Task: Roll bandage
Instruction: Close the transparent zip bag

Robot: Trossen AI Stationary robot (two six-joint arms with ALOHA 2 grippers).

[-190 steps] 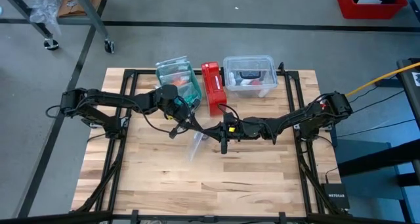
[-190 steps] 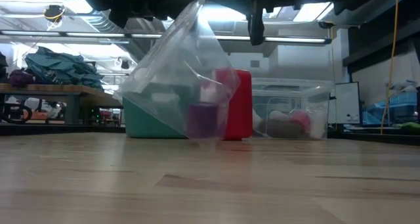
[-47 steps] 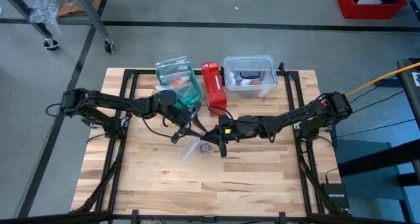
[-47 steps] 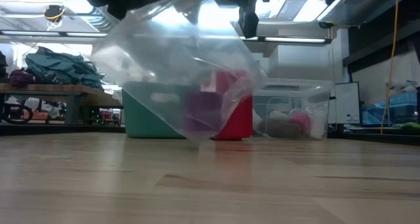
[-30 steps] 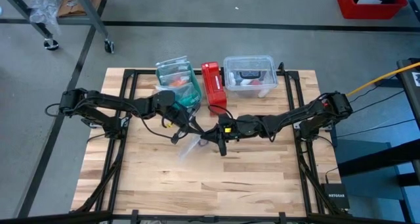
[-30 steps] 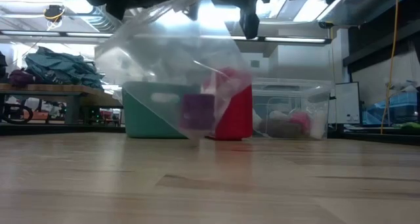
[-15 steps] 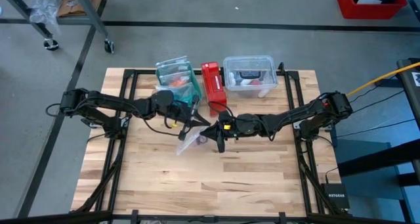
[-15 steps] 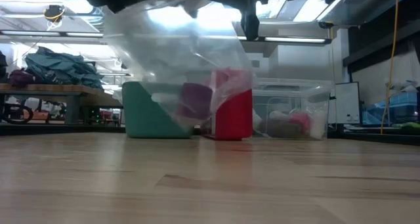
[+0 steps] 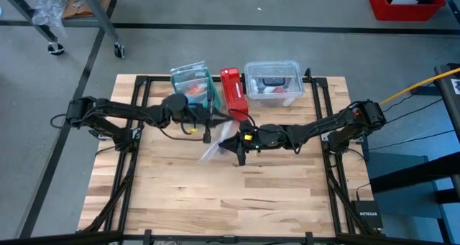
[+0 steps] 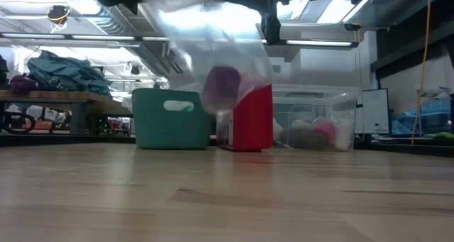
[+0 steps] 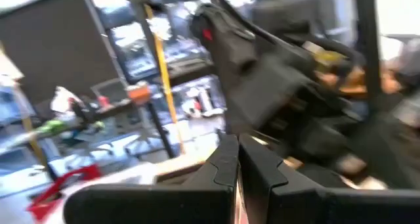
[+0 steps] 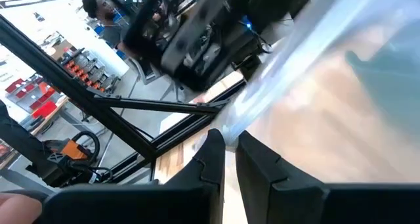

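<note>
A clear plastic bag (image 10: 213, 43) hangs above the table between my two grippers, with the purple bandage roll (image 10: 222, 83) inside it. In the high view the bag (image 9: 210, 152) shows as a pale sheet at the table's middle. My left gripper (image 9: 218, 119) is shut at the bag's far side. My right gripper (image 9: 236, 146) is shut on the bag's right side. The bag also shows in the right wrist view (image 12: 315, 66). My left gripper (image 11: 237, 159) is shut with its fingers close together; the bag's edge between them does not show in its wrist view, and the part it has cannot be told. My right gripper (image 12: 230, 152) pinches the bag's edge (image 12: 239, 122) between its two fingers, coming level from the table's right. The bag is lifted clear of the table.
A green bin (image 9: 192, 83), a red box (image 9: 233, 94) and a clear lidded container (image 9: 273, 83) stand in a row along the far edge, just behind the grippers. Bare wood lies toward the near edge (image 9: 215, 202).
My left gripper has gone up and toward the far edge, turning as it went. The bag has swung up off the table with it, and the purple roll inside has risen from near the tabletop to well above it. My right gripper has shifted only a little.
</note>
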